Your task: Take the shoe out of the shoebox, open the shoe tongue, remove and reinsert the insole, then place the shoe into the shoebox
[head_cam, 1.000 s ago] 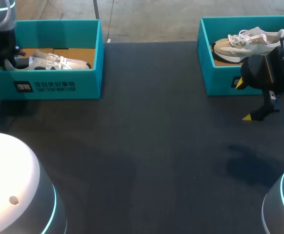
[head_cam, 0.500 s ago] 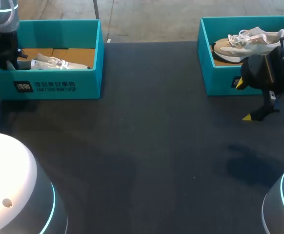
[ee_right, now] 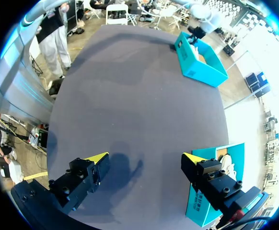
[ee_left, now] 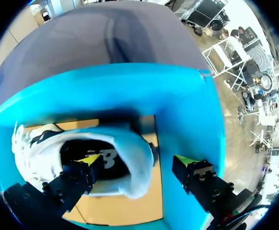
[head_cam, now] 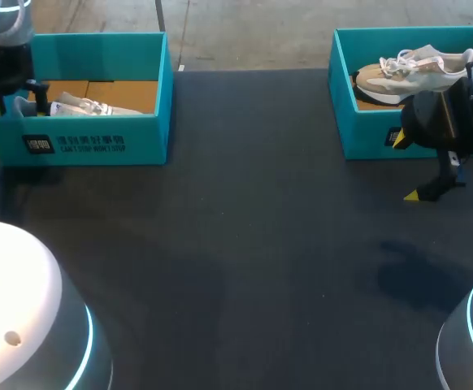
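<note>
A white shoe (head_cam: 86, 106) lies low inside the teal shoebox (head_cam: 98, 145) at the table's far left. My left gripper (head_cam: 10, 99) hangs over that box's left end. In the left wrist view the left gripper (ee_left: 138, 162) is open: one finger (ee_left: 82, 170) sits in the shoe's dark opening, and the other finger (ee_left: 192, 170) stands clear of the heel. The white shoe (ee_left: 39, 153) rests on the box's cardboard floor (ee_left: 125, 211). My right gripper (head_cam: 405, 166) hovers open over the table with nothing between its fingers; it is open in its own view too (ee_right: 144, 160).
A second teal shoebox (head_cam: 366, 134) with a beige and white shoe (head_cam: 415, 69) stands at the far right, just behind my right arm. It shows beside the right gripper as the second box (ee_right: 211, 191). Dark table (head_cam: 253, 244) stretches between the boxes.
My left gripper has opened and let go of the white shoe, which has sunk lower into the box. The left arm shifted slightly. The right arm has not moved.
</note>
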Controlling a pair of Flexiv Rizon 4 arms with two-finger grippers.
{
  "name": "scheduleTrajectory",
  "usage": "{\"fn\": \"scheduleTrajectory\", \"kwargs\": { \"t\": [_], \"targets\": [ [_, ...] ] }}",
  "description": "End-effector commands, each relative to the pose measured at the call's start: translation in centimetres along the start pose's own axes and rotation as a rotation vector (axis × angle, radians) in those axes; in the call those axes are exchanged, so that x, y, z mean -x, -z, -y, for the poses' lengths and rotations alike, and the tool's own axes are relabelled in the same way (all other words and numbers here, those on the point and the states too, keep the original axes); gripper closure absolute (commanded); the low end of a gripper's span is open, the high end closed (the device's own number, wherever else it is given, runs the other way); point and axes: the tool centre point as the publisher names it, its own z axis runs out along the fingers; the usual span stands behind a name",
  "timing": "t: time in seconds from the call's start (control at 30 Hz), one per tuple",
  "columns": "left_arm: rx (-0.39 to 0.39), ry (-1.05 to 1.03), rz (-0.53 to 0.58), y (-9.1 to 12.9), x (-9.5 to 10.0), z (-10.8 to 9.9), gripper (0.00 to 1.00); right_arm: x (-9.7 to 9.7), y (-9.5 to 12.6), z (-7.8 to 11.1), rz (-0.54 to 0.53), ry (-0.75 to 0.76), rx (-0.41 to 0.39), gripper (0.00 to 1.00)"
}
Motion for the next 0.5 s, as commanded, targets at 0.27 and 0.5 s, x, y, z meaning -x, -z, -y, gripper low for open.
{"fn": "scheduleTrajectory", "kwargs": {
  "t": [0.27,0.5],
  "targets": [
    [0.076,0.023,0.037,4.5,-0.7,0.7,0.00,0.1,-0.2,-0.1,-0.002,-0.001,-0.002,0.00],
    [0.117,0.039,0.072,7.3,-1.3,1.2,0.00,0.1,-0.2,-0.1,-0.002,-0.001,-0.002,0.00]
  ]
}}
